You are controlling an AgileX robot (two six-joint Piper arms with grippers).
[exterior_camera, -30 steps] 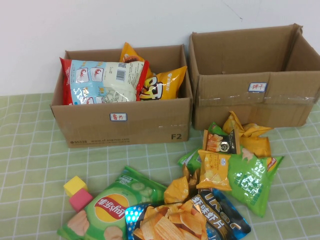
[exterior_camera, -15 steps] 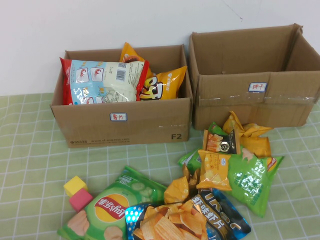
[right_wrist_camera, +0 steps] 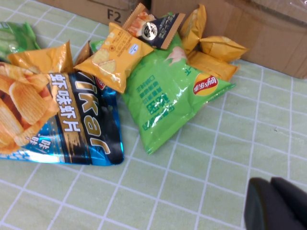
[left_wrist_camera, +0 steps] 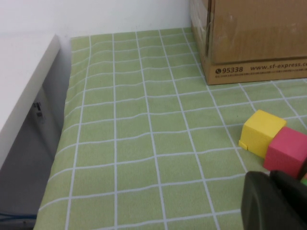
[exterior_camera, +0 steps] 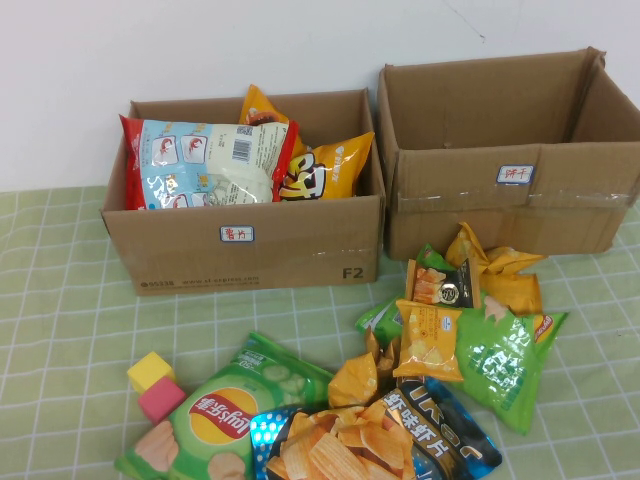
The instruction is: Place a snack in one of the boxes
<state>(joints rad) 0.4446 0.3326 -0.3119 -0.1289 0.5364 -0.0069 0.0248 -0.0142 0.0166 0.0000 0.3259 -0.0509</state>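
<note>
Two brown cardboard boxes stand at the back. The left box (exterior_camera: 290, 245) holds a white-and-red bag (exterior_camera: 205, 165) and an orange bag (exterior_camera: 325, 170); the inside of the right box (exterior_camera: 460, 205) is hidden. Loose snacks lie in front: a green Lay's bag (exterior_camera: 225, 415), a blue bag (exterior_camera: 440, 435), a large green bag (exterior_camera: 505, 355) and a small yellow bag (exterior_camera: 428, 340). Neither arm shows in the high view. My left gripper (left_wrist_camera: 270, 175) is shut and empty over the cloth near the blocks. My right gripper (right_wrist_camera: 270, 181) is shut and empty, hovering beside the large green bag (right_wrist_camera: 168, 91).
A yellow block (exterior_camera: 150, 370) and a pink block (exterior_camera: 160, 398) sit left of the snack pile, close to my left gripper. The green checked cloth (left_wrist_camera: 134, 143) ends at a drop beside a white surface (left_wrist_camera: 24, 76). A white wall rises behind the boxes.
</note>
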